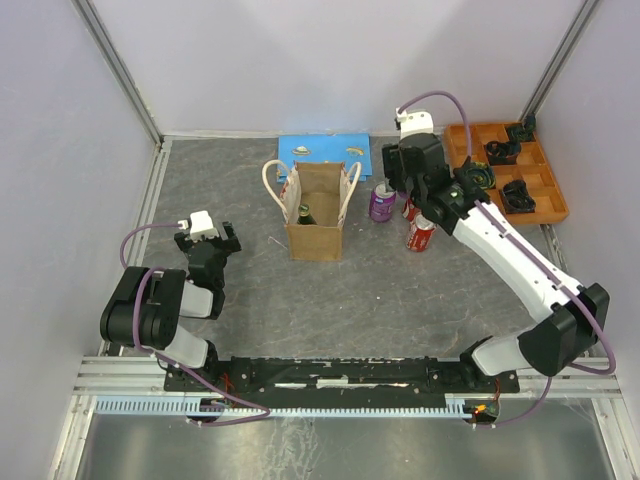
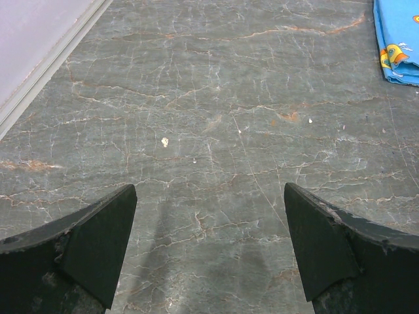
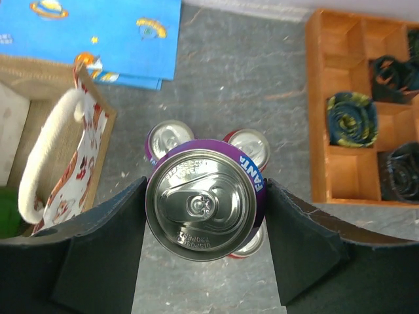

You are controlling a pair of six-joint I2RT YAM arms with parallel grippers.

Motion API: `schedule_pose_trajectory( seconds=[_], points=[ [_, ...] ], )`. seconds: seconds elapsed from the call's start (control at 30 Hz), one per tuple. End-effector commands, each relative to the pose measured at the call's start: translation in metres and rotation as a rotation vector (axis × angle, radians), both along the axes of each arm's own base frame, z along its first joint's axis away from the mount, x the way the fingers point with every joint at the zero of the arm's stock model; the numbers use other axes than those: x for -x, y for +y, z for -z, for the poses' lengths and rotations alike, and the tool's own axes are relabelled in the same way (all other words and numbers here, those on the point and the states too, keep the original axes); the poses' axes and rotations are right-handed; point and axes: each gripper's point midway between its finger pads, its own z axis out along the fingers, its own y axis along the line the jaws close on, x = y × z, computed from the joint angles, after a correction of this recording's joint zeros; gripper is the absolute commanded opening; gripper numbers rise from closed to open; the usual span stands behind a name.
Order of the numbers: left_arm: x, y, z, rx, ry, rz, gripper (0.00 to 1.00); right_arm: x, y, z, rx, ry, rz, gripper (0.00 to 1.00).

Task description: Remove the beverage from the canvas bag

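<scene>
Your right gripper (image 3: pixel 204 190) clamps a purple can (image 3: pixel 204 204) — upright, lid up — just right of the bag (image 1: pixel 314 240). The bag stands upright, a green bottle (image 1: pixel 304 213) inside. Left gripper (image 2: pixel 209 193) gapes wide, left of it.

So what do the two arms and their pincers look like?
Both are white shells joined by chunky black joints: the right arm shows a long white forearm, the left arm looks mostly black. A thin purple cable loops to a small white camera box on each wrist. The left pincer and right pincer each have two broad, dark, scuffed wedge fingers.
</scene>
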Motion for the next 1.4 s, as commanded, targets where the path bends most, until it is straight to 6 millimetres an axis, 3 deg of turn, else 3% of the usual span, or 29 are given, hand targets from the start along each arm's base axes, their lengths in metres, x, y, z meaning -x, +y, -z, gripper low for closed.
schedule_pose_trajectory(
  seconds=[0.0, 0.3, 0.47, 0.83, 1.23, 1.3, 1.37],
  points=[
    [-0.008, 0.003, -0.019, -0.030, -0.060, -0.015, 0.99, 0.003, 0.018, -0.004, -0.123, -0.026, -0.041, 0.00],
    [-0.008, 0.004, -0.019, -0.031, -0.061, -0.016, 0.99, 0.012, 0.047, 0.063, -0.197, 0.131, -0.137, 0.00],
    [-0.008, 0.003, -0.019, -0.030, -0.061, -0.014, 0.99, 0.011, 0.053, 0.094, -0.191, 0.180, -0.145, 0.00],
    [-0.008, 0.004, -0.019, -0.031, -0.060, -0.016, 0.99, 0.007, 0.058, 0.136, -0.186, 0.252, -0.121, 0.00],
    [-0.008, 0.003, -0.018, -0.031, -0.059, -0.015, 0.99, 0.014, 0.044, 0.167, -0.158, 0.297, -0.043, 0.00],
    [-0.008, 0.003, -0.019, -0.030, -0.060, -0.014, 0.99, 0.015, 0.042, 0.170, -0.154, 0.301, -0.037, 0.05],
    [-0.008, 0.003, -0.019, -0.030, -0.061, -0.015, 0.99, 0.015, 0.041, 0.171, -0.151, 0.304, -0.036, 0.21]
  ],
)
